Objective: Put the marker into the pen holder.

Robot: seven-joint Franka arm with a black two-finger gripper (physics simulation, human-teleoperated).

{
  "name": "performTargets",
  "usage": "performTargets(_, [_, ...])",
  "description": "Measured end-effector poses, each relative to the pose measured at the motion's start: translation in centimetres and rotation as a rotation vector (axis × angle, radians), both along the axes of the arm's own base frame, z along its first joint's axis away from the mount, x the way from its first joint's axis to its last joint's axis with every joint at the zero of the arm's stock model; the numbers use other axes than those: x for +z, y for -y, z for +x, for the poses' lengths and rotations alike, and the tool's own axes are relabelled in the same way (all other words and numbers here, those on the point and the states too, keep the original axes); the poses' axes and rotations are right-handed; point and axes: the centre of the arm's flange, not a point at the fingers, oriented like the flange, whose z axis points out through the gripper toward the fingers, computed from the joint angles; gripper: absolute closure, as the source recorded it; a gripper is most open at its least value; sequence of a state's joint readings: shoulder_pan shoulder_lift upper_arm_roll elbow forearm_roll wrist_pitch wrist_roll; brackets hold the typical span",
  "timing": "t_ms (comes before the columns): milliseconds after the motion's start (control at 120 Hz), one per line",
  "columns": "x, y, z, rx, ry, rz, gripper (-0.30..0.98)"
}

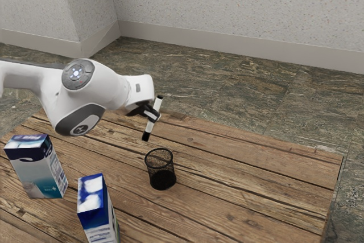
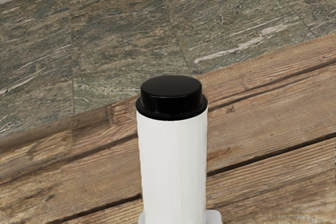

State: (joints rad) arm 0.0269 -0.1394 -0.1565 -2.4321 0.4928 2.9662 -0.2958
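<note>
In the exterior view my gripper (image 1: 151, 112) is shut on the marker (image 1: 149, 127), gripping it around the middle of its white body. The marker has black ends and hangs above the table, slightly tilted, its lower end leaning toward the exterior view's left. Below it stands the pen holder (image 1: 161, 176), a black mesh cup upright on the table; the marker's lower tip is above the rim and apart from it. In the wrist view the marker (image 2: 172, 166) rises large and close, with a black end on top.
Two blue-and-white cartons stand on the wooden table (image 1: 244, 180) toward the exterior view's left, one (image 1: 38, 169) farther left and one (image 1: 95, 209) nearer the camera. The table's far edge runs behind the pen holder, with stone floor (image 1: 239, 101) beyond.
</note>
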Motion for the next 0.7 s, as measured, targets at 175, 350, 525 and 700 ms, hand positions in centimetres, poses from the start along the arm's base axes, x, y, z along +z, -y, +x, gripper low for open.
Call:
performTargets(175, [-2.0, 1.4, -0.5, 0.049, -0.030, -0.069, 0.79])
performTargets(350, [-2.6, 1.9, -0.5, 0.098, -0.038, -0.120, 0.79])
performTargets(525, [-3.3, 2.9, -0.7, 0.129, -0.055, -0.155, 0.73])
performTargets(700, [-3.0, 3.0, -0.8, 0.170, -0.060, -0.171, 0.36])
